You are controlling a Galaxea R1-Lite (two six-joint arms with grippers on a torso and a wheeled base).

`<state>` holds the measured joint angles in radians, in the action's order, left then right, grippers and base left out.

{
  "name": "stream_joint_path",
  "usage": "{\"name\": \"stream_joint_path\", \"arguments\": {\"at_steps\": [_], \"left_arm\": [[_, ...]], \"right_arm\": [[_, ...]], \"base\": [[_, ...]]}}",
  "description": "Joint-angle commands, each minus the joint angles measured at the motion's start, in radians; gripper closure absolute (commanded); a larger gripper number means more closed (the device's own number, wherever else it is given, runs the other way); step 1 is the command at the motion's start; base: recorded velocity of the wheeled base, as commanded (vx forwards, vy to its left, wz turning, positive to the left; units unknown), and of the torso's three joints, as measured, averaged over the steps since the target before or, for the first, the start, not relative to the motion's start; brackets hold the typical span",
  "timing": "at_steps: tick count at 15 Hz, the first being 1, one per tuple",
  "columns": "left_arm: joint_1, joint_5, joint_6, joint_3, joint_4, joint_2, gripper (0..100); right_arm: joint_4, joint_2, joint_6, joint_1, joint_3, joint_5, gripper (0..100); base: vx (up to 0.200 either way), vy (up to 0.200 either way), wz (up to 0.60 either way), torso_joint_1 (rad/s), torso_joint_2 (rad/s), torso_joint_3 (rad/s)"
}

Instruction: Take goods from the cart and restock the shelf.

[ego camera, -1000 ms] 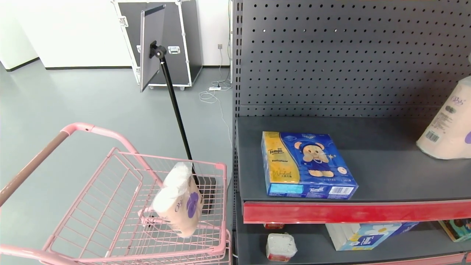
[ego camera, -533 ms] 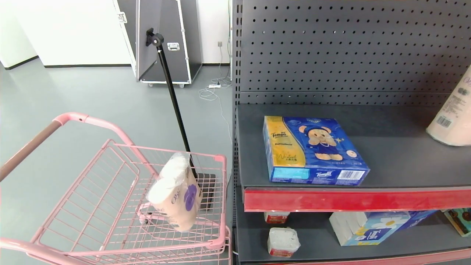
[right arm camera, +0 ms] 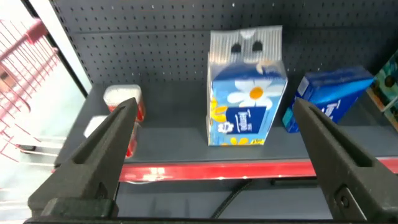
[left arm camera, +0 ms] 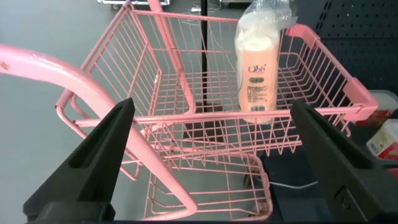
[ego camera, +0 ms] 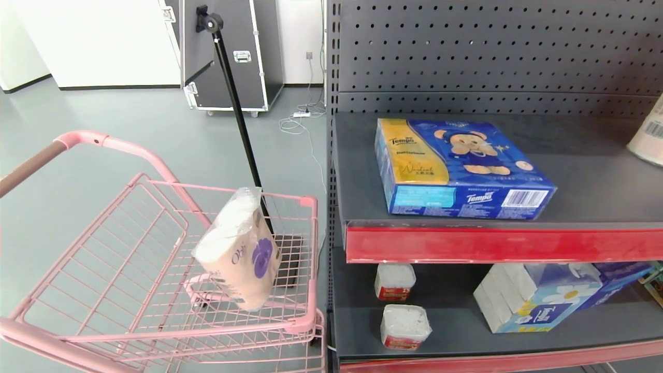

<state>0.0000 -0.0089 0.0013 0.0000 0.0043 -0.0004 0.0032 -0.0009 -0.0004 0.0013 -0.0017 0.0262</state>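
A pink wire cart (ego camera: 310, 248) stands left of the dark shelf unit (ego camera: 595, 202). A wrapped pack of paper rolls (ego camera: 238, 254) with a purple mark leans upright in the cart's far corner. In the left wrist view the same pack (left arm camera: 260, 62) stands in the cart (left arm camera: 205, 116), beyond my left gripper (left arm camera: 214, 168), which is open and empty above the cart's handle end. My right gripper (right arm camera: 214, 162) is open and empty in front of the lower shelf. On the upper shelf lies a flat blue and yellow tissue box (ego camera: 461, 166).
The lower shelf holds a flower-print tissue pack (right arm camera: 247, 106), a blue pack (right arm camera: 329, 93) and two small white tubs (ego camera: 405, 326). Another roll pack (ego camera: 650, 134) sits at the upper shelf's right end. A black stand pole (ego camera: 238, 119) rises behind the cart.
The whole head view has shifted, so the camera has moved: the shelf and cart look nearer and more of the lower shelf shows. The goods themselves have stayed put.
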Motion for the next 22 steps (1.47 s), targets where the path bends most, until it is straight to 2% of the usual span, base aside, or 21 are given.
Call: {"name": "stream_joint_path", "arguments": {"at_steps": [1, 3, 5, 6, 7, 8, 9, 10, 11, 12, 13, 15, 16, 18, 21, 22], "left_arm": [[0.0, 0.0, 0.0, 0.0, 0.0, 0.0, 0], [0.0, 0.0, 0.0, -0.002, 0.0, 0.003, 0], [0.0, -0.055, 0.005, -0.002, 0.0, 0.0, 0], [0.0, -0.055, 0.005, -0.002, -0.001, 0.0, 0], [-0.002, -0.068, -0.01, -0.025, -0.013, 0.005, 0], [-0.023, -0.089, -0.107, -0.198, -0.032, 0.145, 0], [-0.028, -0.094, -0.228, -0.371, -0.035, 0.333, 0], [-0.034, -0.098, -0.277, -0.468, -0.032, 0.442, 0], [-0.041, -0.098, -0.254, -0.494, -0.04, 0.58, 0], [-0.044, -0.1, -0.208, -0.488, -0.038, 0.645, 0], [-0.074, -0.111, -0.176, -0.448, -0.072, 0.78, 0], [-0.144, -0.109, -0.185, -0.413, -0.263, 0.965, 0], [-0.169, -0.109, -0.188, -0.391, -0.402, 1.117, 0], [-0.178, -0.109, -0.188, -0.351, -0.521, 1.254, 0], [-0.201, -0.109, -0.19, -0.316, -0.616, 1.343, 0], [-0.216, -0.108, -0.188, -0.307, -0.696, 1.409, 0]], "right_arm": [[0.0, 0.001, -0.001, -0.001, 0.0, 0.0, 0], [0.0, 0.001, -0.001, 0.0, 0.0, 0.0, 0], [0.0, 0.001, -0.001, 0.0, 0.0, 0.0, 0], [0.0, 0.001, -0.001, 0.0, 0.0, 0.0, 0], [0.0, 0.001, -0.001, 0.0, 0.0, 0.0, 0], [0.0, 0.001, -0.001, -0.001, 0.0, 0.0, 0], [0.0, 0.001, -0.001, 0.0, 0.0, 0.0, 0], [0.0, 0.001, -0.001, 0.0, 0.0, 0.0, 0], [0.0, 0.001, -0.003, 0.0, 0.0, 0.0, 0], [0.0, 0.001, -0.001, 0.0, 0.0, 0.0, 0], [0.0, 0.001, -0.001, 0.0, 0.0, 0.0, 0], [0.0, 0.001, -0.001, 0.0, 0.0, 0.0, 0], [0.0, 0.001, -0.001, 0.0, 0.0, 0.0, 0], [0.0, 0.001, -0.001, 0.0, 0.0, 0.0, 0], [0.0, 0.001, -0.001, -0.001, 0.0, 0.0, 0], [0.0, 0.001, -0.001, 0.0, 0.0, -0.002, 0]], "base": [[0.0, 0.0, 0.0, -0.134, 0.51, 0.373], [0.0, 0.0, 0.0, -0.112, 0.49, 0.366], [0.0, 0.0, 0.0, -0.056, 0.25, 0.198], [0.0, 0.0, 0.0, -0.017, 0.11, 0.085], [0.0, 0.0, 0.0, -0.012, 0.07, 0.051], [0.0, 0.0, 0.0, 0.0, 0.0, 0.0], [0.0, 0.0, 0.0, 0.0, 0.0, 0.0], [0.0, 0.0, 0.0, 0.0, 0.0, 0.0], [0.0, 0.0, 0.0, 0.0, 0.0, 0.0], [0.0, 0.0, 0.0, 0.0, 0.0, 0.0], [0.0, 0.0, 0.0, 0.0, 0.0, 0.0], [0.0, 0.0, 0.0, 0.0, 0.0, 0.0], [0.0, 0.0, 0.0, 0.0, 0.0, 0.0], [0.0, 0.0, 0.0, 0.0, 0.0, 0.0], [0.0, 0.0, 0.0, 0.0, 0.0, 0.0], [0.0, 0.0, 0.0, 0.0, 0.0, 0.0]]}}
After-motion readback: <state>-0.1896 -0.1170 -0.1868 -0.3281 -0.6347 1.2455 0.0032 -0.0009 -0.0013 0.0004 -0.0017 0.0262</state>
